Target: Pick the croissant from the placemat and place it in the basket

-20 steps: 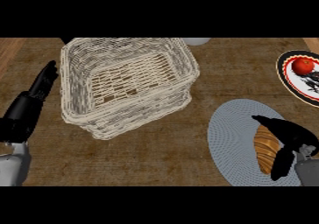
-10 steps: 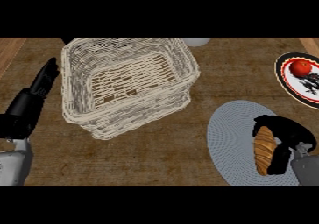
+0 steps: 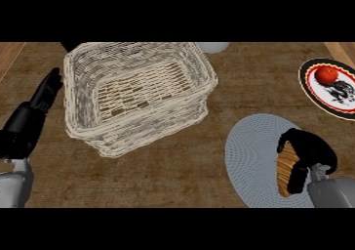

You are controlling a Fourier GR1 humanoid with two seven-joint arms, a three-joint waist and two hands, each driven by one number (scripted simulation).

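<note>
The croissant (image 3: 285,170) is a tan, ridged pastry lying on the round grey placemat (image 3: 251,149) at the lower right. My right hand (image 3: 310,154) is over it with fingers curled round its top and right side, hiding part of it. The pale wicker basket (image 3: 198,73) stands at the upper left of centre and holds nothing. My left hand (image 3: 38,105) rests open beside the basket's left wall, fingers pointing up.
A black-rimmed plate (image 3: 313,88) with a red apple (image 3: 326,75) lies at the right edge. A pale round object (image 3: 213,47) peeks out behind the basket. Brown counter stretches between basket and placemat.
My right hand has curled its fingers round the croissant. The left hand and basket stay put.
</note>
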